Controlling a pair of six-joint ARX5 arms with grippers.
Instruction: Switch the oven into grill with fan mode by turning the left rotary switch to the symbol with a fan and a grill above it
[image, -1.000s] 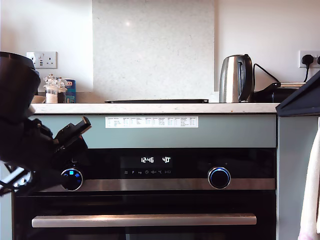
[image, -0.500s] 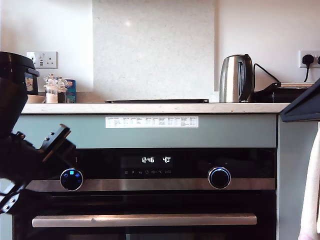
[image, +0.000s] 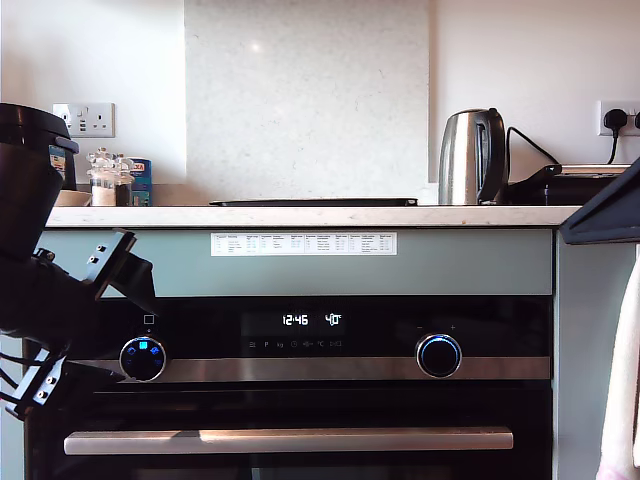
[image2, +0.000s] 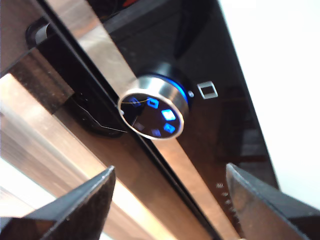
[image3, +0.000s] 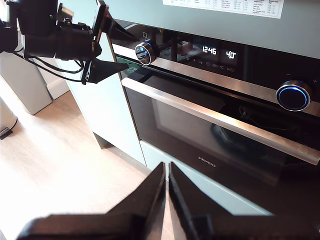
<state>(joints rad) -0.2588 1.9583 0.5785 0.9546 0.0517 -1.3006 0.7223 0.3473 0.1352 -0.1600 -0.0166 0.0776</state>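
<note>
Knob work: left rotary switch (image2: 154, 115) sits at the exterior view's left on the oven (image: 330, 370), my first gripper (image2: 167, 200) spread wide just short of it, not touching. Best to centre the jaws on the chrome rim before closing, then turn slowly while checking the lit icons (my second gripper (image3: 166, 200) is pressed together, well apart).

Your exterior view faces the oven (image: 330, 400) head-on from mid-distance, level with its panel. Your first wrist view sits tilted and very close on the left knob (image2: 153, 114). Your second wrist view looks from farther back, down and obliquely across the oven front. All three share that knob.
</note>
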